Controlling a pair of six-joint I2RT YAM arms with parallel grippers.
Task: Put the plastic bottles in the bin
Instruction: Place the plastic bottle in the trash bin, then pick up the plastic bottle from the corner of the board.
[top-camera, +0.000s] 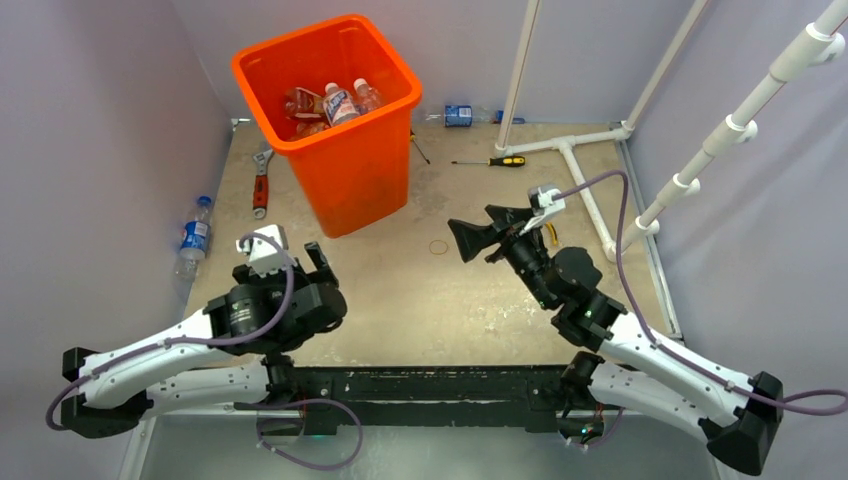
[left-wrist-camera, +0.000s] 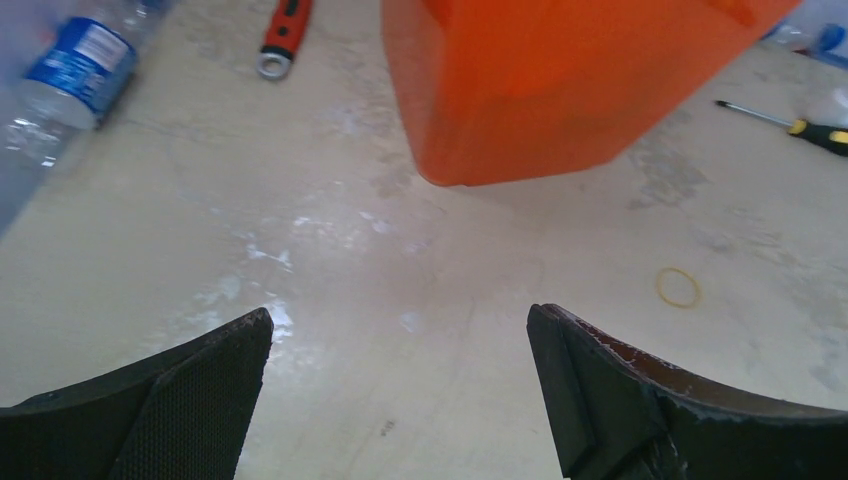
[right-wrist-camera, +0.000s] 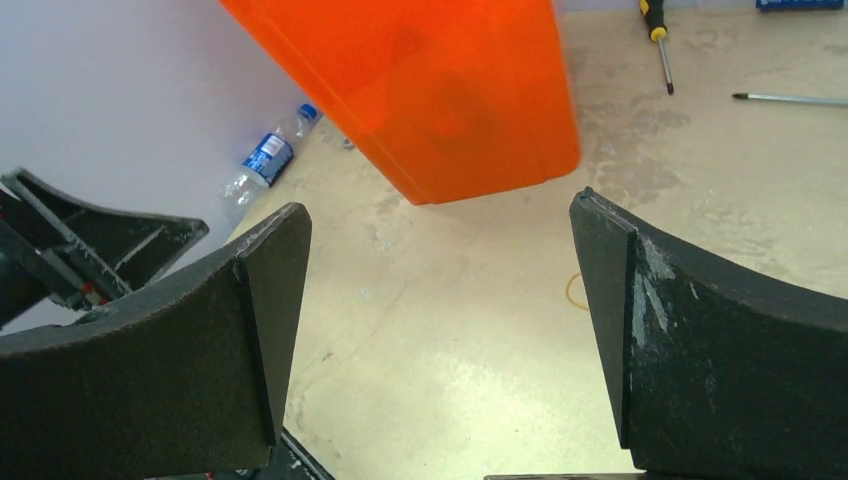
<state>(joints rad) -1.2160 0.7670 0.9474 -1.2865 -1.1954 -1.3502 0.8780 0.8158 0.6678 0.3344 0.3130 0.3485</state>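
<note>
One blue-labelled bottle (top-camera: 193, 237) lies on the counter (top-camera: 420, 300) against the left wall, outside the bin. Its long axis runs almost straight away from the arm bases, with the cap at the far end. A second blue-labelled bottle (top-camera: 459, 115) lies at the far edge by the back wall, to the right of the bin; we cannot make out its shape well. The orange bin (top-camera: 360, 175) stands at the far left of the counter and already holds several bottles (top-camera: 335, 103), with red and blue labels showing.

The left fingers (top-camera: 281, 252) are spread wide with nothing between them. In the left wrist view we see only bare counter in the gap and the bin's base ahead. The bottle by the wall lies to their left, near them and about level. The right fingers (top-camera: 480, 232) are also spread wide and empty. They hang over the middle of the counter pointing toward the bin, well apart from that bottle.

We judge the left arm the nearer one for the bottle by the wall. It would have to swing left and turn so the fingers close across the bottle's width, at right angles to its near-to-far axis. The wall may leave little room for the outer finger.

A red-handled wrench (top-camera: 261, 180) lies between that bottle and the bin. A screwdriver (top-camera: 500, 161) and a rubber band (top-camera: 439, 247) lie to the bin's right.
</note>
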